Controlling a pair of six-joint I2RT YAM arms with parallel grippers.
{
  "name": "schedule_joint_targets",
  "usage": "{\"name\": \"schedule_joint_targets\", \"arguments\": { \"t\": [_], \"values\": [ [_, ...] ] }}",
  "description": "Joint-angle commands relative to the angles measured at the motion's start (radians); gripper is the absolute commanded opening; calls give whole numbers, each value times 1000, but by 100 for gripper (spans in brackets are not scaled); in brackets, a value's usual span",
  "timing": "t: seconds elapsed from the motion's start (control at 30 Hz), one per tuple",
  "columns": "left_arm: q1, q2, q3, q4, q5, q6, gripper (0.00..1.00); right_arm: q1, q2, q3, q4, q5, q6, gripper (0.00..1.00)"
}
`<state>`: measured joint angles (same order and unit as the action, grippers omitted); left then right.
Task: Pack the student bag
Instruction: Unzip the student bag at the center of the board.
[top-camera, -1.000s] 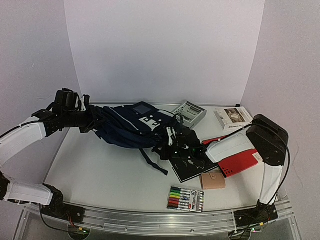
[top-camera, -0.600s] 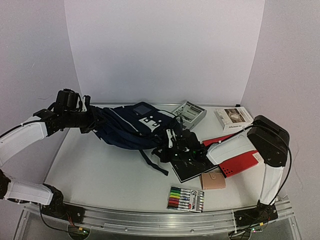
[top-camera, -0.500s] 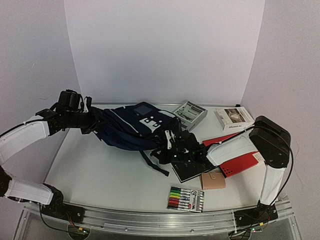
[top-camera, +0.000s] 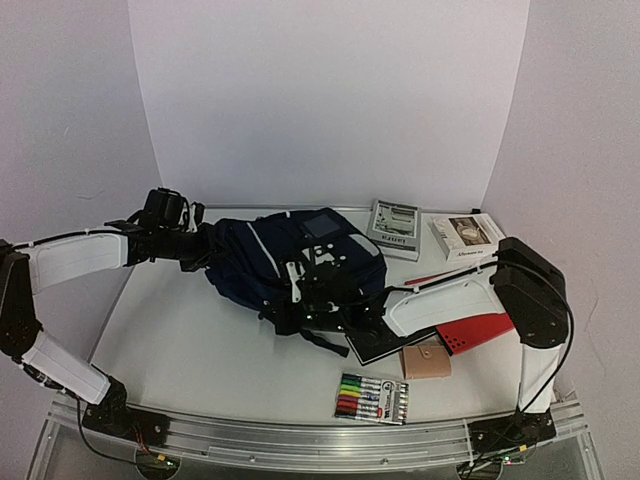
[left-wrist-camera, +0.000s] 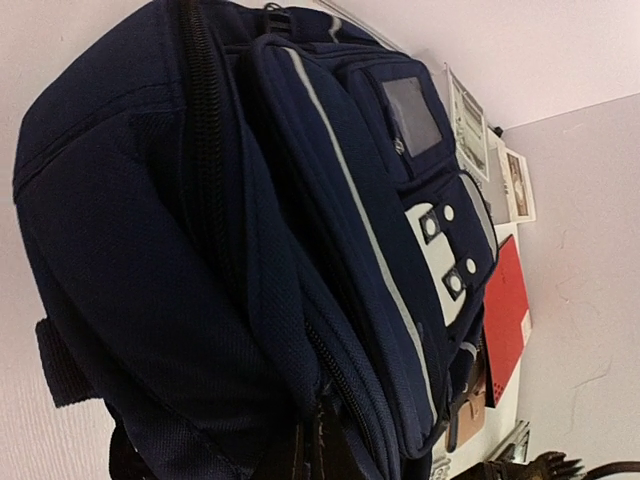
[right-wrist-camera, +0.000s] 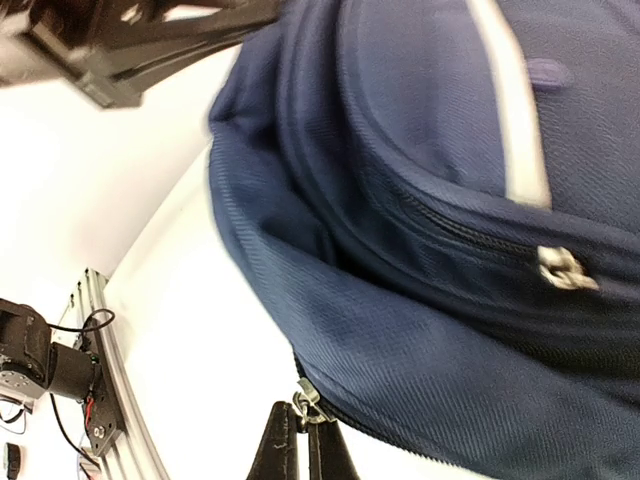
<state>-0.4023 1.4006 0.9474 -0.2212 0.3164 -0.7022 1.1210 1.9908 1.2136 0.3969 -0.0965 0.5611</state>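
The student bag (top-camera: 290, 262), navy with a pale stripe and grey patches, lies on its side mid-table. My left gripper (top-camera: 203, 250) is at the bag's left end. In the left wrist view its dark fingers (left-wrist-camera: 306, 452) are pressed together on a fold of bag fabric (left-wrist-camera: 200, 250) beside a zipper line. My right gripper (top-camera: 322, 312) is at the bag's near edge. In the right wrist view its fingertips (right-wrist-camera: 300, 440) are shut on a small metal zipper pull (right-wrist-camera: 308, 402) at the lower seam of the bag (right-wrist-camera: 430, 300).
Two white boxes (top-camera: 395, 228) (top-camera: 465, 233) lie at the back right. A red notebook (top-camera: 478, 330), a black notebook (top-camera: 383, 346), a tan pouch (top-camera: 426, 362) and a pack of markers (top-camera: 373, 398) lie near the right arm. A metal rail (top-camera: 300, 440) runs along the near edge.
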Motion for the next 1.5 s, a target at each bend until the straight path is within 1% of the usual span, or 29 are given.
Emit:
{"name": "schedule_joint_targets", "arguments": {
  "t": [0.0,0.03,0.1,0.13,0.17,0.3,0.33,0.4,0.47,0.57,0.63,0.73,0.87,0.97,1.1,1.23,1.4,1.47],
  "values": [
    [-2,78,29,121,24,100,0,48,42,100,28,-20,30,0],
    [3,100,26,121,17,111,0,48,42,104,20,-9,31,3],
    [14,137,17,121,-3,137,1,48,32,102,-1,18,23,14],
    [25,150,6,127,-10,144,4,48,19,96,-14,36,14,19],
    [32,161,-2,134,-11,145,9,48,6,85,-32,50,2,25],
    [45,164,-33,127,-31,162,33,48,-78,27,-106,141,-51,43],
    [45,155,-41,121,-35,166,41,48,-103,11,-126,169,-65,47],
    [44,122,-62,115,-47,174,55,47,-145,-17,-163,217,-96,53],
    [41,81,-99,117,-60,177,66,46,-179,-40,-198,266,-115,57],
    [3,23,-166,126,-113,166,71,34,-208,-68,-219,303,-146,62],
    [-69,-17,-225,142,-175,144,74,13,-215,-80,-227,315,-151,63],
    [-196,-76,-302,195,-296,106,80,-32,-225,-97,-230,285,-140,63],
    [-294,-121,-440,369,-304,50,81,-64,-237,-103,-230,263,-135,63],
    [-340,-101,-469,428,-307,60,79,-74,-239,-100,-228,254,-132,62],
    [-385,4,-441,482,-280,98,71,-75,-237,-97,-222,243,-120,61],
    [-438,96,-376,464,-295,142,65,-76,-243,-103,-216,238,-105,61],
    [-475,185,-332,479,-291,154,58,-75,-249,-113,-203,238,-93,60],
    [-483,212,-322,483,-304,149,53,-76,-247,-111,-201,234,-92,60]
  ]
}}
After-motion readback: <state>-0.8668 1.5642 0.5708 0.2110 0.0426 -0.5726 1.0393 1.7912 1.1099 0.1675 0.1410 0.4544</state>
